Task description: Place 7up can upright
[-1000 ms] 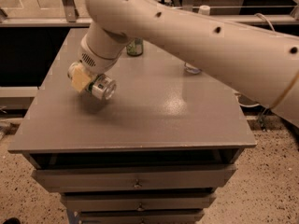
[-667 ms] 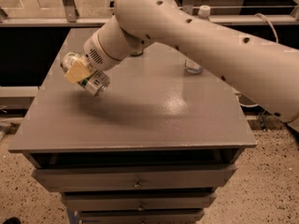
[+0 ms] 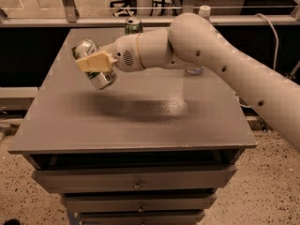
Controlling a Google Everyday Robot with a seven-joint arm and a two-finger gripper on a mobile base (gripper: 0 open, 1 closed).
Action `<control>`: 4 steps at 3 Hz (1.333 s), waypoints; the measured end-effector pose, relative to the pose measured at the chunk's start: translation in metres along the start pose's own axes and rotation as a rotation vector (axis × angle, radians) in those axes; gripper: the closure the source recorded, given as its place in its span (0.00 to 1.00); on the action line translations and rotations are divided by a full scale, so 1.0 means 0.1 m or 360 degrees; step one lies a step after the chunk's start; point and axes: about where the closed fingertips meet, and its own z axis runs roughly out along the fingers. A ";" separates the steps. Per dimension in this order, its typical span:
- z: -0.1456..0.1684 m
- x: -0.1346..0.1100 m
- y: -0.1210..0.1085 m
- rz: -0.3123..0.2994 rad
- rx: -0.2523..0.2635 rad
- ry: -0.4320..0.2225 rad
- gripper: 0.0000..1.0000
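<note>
Gripper (image 3: 95,63) clamps the can (image 3: 104,78), tilted in the air above the table's (image 3: 140,125) left rear; pickup looks done; left to do: turn upright, lower, release.

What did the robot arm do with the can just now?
The gripper kept its hold on the silver can above the left side of the table. The arm rose a little and twisted, so the silver can now sits slanted. The green can at the back stayed put.
</note>
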 end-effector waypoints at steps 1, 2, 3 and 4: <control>-0.26 0.07 0.03 -0.0139 -0.0080 -0.0150 1.00; -0.26 0.07 0.06 -0.0274 -0.0088 -0.0182 1.00; -0.33 0.07 0.10 -0.0269 -0.0103 -0.0242 1.00; -0.39 0.13 0.13 -0.0280 -0.0125 -0.0373 1.00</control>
